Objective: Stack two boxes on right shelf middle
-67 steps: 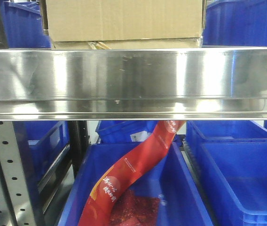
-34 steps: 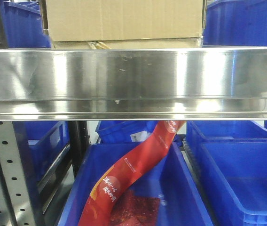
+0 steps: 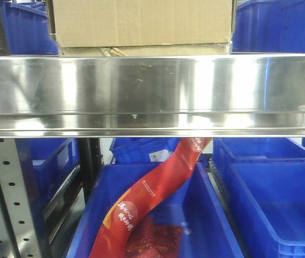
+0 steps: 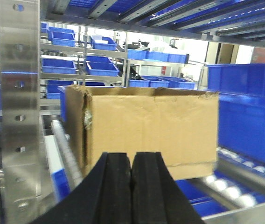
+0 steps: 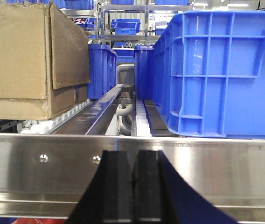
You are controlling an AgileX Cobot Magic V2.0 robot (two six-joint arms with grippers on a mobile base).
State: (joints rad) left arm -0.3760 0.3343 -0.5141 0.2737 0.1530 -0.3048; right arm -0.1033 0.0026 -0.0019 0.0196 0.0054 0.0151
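A large brown cardboard box (image 3: 142, 21) rests on the steel shelf (image 3: 152, 83) behind its mirror-like lip. In the left wrist view the large box (image 4: 151, 130) faces me with a dented corner. My left gripper (image 4: 132, 161) is shut and empty, short of the box. In the right wrist view the box stands at the left. My right gripper (image 5: 135, 158) is shut and empty, in front of the shelf lip (image 5: 226, 163).
Blue plastic bins (image 5: 221, 70) stand on the shelf right of the box, another (image 3: 29, 29) to its left. Below the shelf are more blue bins (image 3: 276, 199); one holds a red packaging strip (image 3: 152, 193). A perforated upright (image 4: 18, 102) stands at the left.
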